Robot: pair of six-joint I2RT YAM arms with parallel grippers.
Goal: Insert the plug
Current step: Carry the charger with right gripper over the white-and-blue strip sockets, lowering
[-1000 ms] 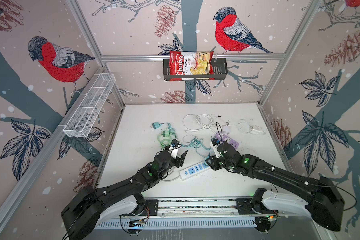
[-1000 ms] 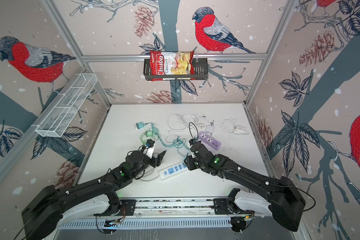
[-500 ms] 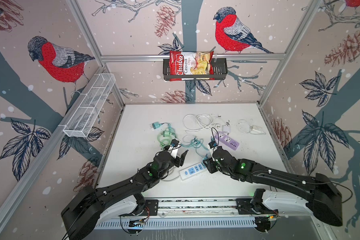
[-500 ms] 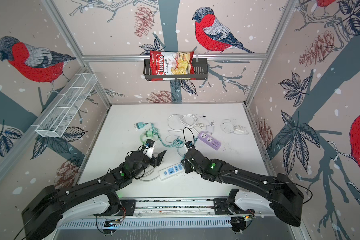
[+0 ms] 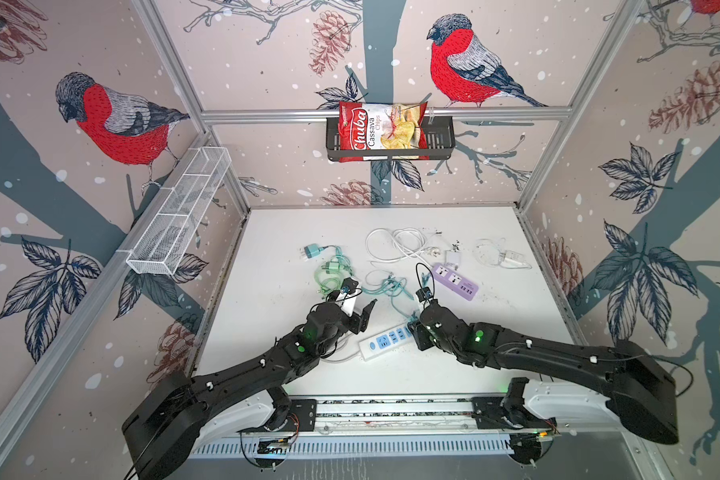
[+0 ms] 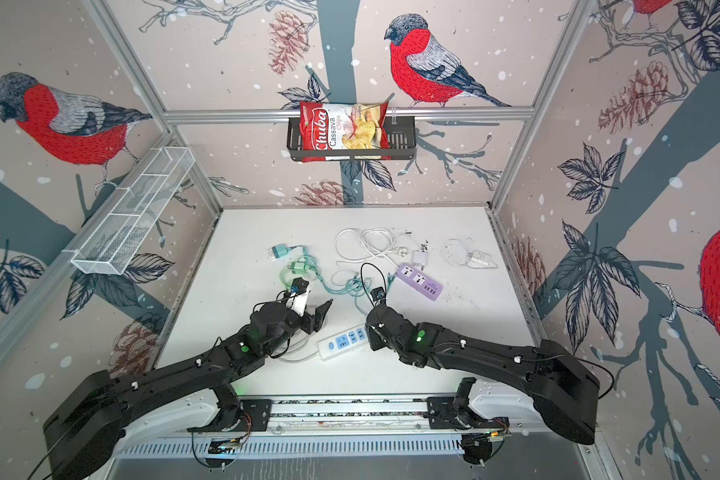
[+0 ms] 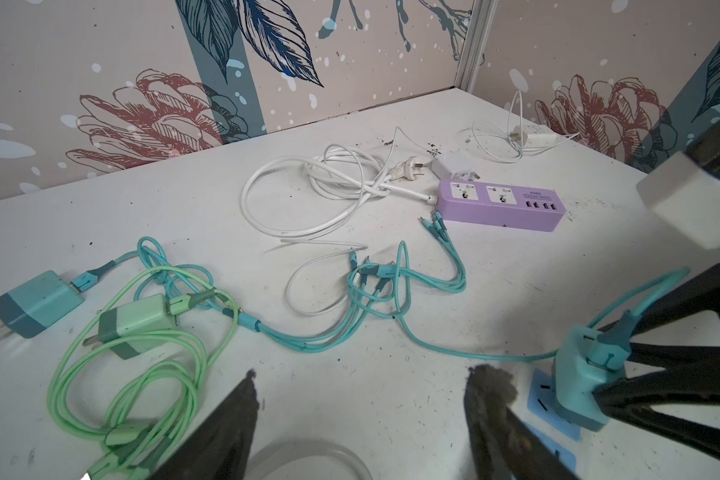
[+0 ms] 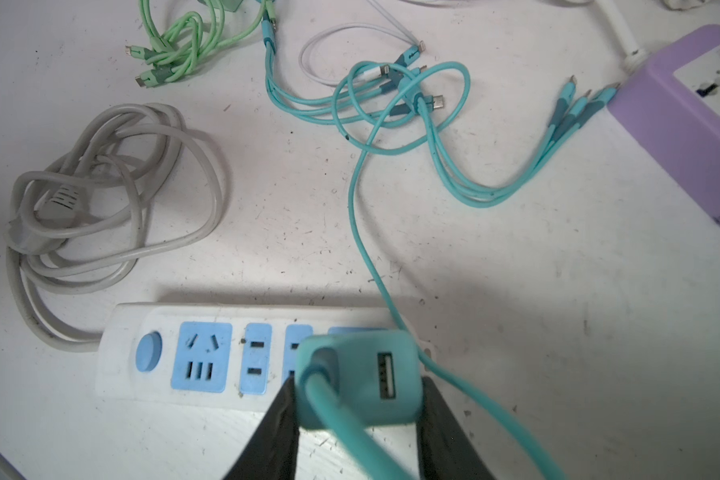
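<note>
A teal plug [image 8: 362, 378] with a teal cable is clamped between the fingers of my right gripper [image 8: 358, 399]. It stands on the right end of the white power strip with blue sockets [image 8: 200, 357]; its prongs are hidden. In the left wrist view the plug [image 7: 578, 382] rests against a blue socket panel of the strip [image 7: 551, 415]. In both top views the right gripper [image 5: 414, 330] [image 6: 371, 332] is at the strip's [image 5: 385, 340] [image 6: 341, 341] right end. My left gripper [image 7: 368, 378] [image 5: 358, 309] hangs open and empty just behind the strip's left half.
A purple power strip [image 5: 454, 281] lies behind the right gripper, with a white cable coil [image 5: 395, 245] and small white charger [image 5: 512, 257] farther back. A green charger with cable [image 5: 331, 270] and a teal charger [image 5: 312, 251] lie behind the left gripper. The strip's grey cord [image 8: 100, 187] is coiled at its left.
My right gripper has lowered the teal plug a little at the right end of the white strip. The left arm has stayed still.
</note>
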